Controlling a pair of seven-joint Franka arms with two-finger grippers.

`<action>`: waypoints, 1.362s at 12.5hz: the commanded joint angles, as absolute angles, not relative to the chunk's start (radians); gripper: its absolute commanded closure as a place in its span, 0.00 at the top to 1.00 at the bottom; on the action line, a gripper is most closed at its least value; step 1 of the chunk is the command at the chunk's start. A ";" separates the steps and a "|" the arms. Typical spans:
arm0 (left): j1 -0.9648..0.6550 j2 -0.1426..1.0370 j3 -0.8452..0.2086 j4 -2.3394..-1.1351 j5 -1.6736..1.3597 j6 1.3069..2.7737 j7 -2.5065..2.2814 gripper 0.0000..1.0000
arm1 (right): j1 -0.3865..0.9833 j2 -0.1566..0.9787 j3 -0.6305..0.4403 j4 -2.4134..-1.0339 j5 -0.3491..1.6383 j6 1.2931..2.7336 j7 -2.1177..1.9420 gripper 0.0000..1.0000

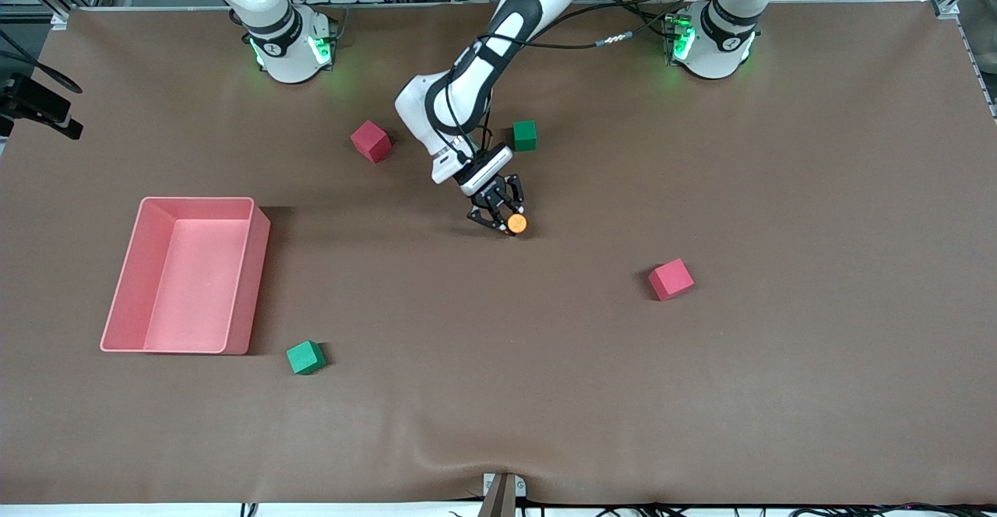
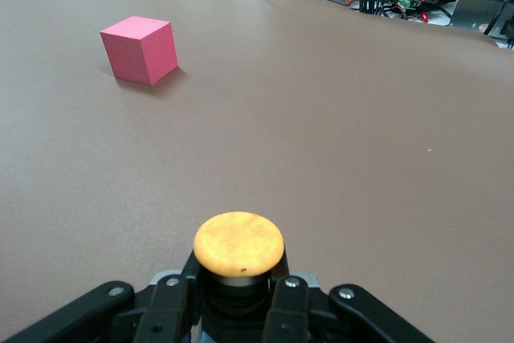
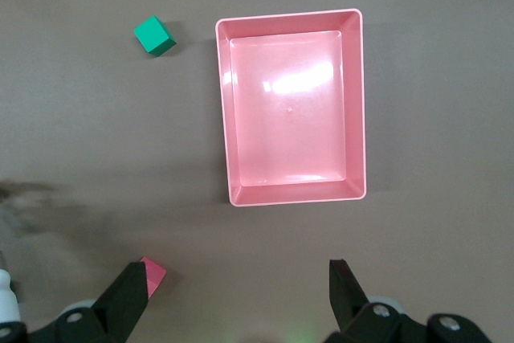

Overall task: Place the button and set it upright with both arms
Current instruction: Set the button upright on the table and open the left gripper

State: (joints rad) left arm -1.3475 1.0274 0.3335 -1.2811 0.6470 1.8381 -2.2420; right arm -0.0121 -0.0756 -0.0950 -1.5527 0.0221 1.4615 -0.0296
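— Nearest the front camera: green cube (image 1: 305, 357), lying just beside the pink tray (image 1: 253, 268). Nothing to do with the job. Where's the button (image 1: 517, 223)?

— Clamped in the left gripper (image 1: 498, 212), about mid-table, low over the brown cloth (image 1: 701, 392); cannot tell whether touching down yet. Fingers (image 2: 289, 299) pinched on the dark body, orange cap poking out above the tips.

— Which way along the axis?

— Across the gripper's reach, cap up, standing roughly upright. Looks like needing no swing to bring the cap up top before release.

— And the right gripper (image 3: 241, 299)?

— Spread wide, gripping nothing, hanging high over the tray end of the table, looking straight down on the tray and a pink cube (image 3: 151, 276). Waiting. Well apart from the button, so clearly the farther of the two.

— Anything close enough to get in the way?

— Pink cube (image 1: 671, 279) toward the left arm's end, well clear; another green cube (image 1: 525, 135) by the wrist, also clear.
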 commanded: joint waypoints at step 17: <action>-1.359 1.035 0.341 -1.278 0.677 1.815 -2.261 1.00 | -0.020 -0.072 -0.091 -1.534 0.018 1.456 -0.021 1.00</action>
